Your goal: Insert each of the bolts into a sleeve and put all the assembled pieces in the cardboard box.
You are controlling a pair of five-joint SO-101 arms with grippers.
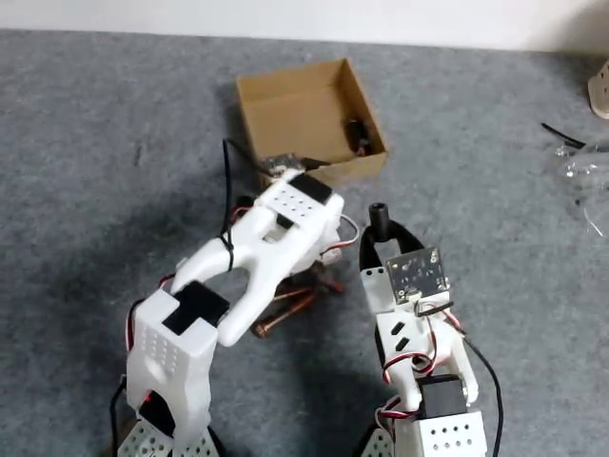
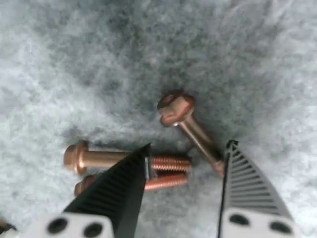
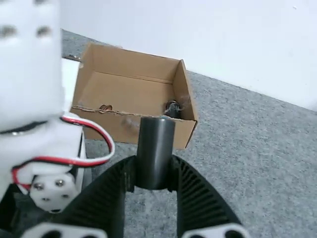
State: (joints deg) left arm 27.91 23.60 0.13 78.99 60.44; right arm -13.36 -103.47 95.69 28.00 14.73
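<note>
Left claw [image 2: 188, 148] spread, nearest bolt [image 2: 190, 126] lying between its jaws, shank slanting toward one finger; right claw [image 3: 153, 173] pinches sleeve [image 3: 155, 144] upright.

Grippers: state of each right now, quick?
Left gripper: open, over the copper bolts.
Right gripper: closed, holding a black sleeve.

Cardboard box [image 1: 290, 119]: sitting at the far middle of the worktop [image 1: 95, 143].
Small piece [image 1: 359, 133]: lying in the box against its right wall.
Sleeve [image 3: 155, 151]: standing upright, clamped in the right claw [image 3: 154, 171], just before the box.
Bolts [image 2: 163, 163]: lying together on the worktop under the spread left claw [image 2: 188, 148], left of the sleeve.
</note>
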